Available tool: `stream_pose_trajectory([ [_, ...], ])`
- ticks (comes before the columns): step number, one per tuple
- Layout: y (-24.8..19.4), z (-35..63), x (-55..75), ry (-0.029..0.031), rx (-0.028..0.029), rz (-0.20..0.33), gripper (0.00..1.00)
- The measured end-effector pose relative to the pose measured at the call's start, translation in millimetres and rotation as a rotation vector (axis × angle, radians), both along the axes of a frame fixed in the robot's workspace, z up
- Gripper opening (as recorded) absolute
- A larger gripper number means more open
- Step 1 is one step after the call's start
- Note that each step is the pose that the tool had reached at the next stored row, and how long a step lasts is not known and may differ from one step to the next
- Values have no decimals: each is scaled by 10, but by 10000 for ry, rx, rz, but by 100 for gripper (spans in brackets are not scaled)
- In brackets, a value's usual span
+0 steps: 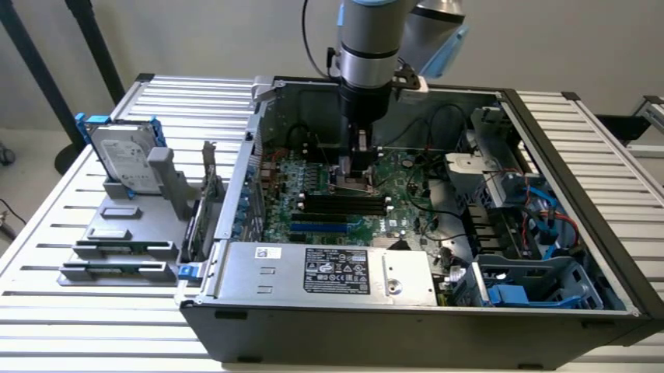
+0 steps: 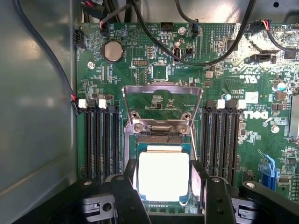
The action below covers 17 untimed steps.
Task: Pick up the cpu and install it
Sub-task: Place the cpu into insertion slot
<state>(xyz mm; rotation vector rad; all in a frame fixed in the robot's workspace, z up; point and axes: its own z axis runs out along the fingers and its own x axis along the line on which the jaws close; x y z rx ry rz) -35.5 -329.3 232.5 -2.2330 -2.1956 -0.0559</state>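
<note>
Nearly there, my wide-set jaws grip the flat square silvery cpu over the open socket, its steel frame unlatched.

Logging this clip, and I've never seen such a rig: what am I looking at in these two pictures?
A robot arm reaches down into an open computer case standing on a slatted table. One picture comes from a camera off the arm, the other from a camera on its wrist, looking at the motherboard. The tool holds the cpu, a silvery square, between its two black fingers over the socket, whose metal frame stands open. Beside the case, on the exterior view's left, a hard drive stands upright.
</note>
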Motion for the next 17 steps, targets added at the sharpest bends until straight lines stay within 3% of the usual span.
stream_pose_trajectory([
  [10,-4,-110,-4,5,0,-21,55],
  [17,-9,-151,-4,56,1,-21,55],
])
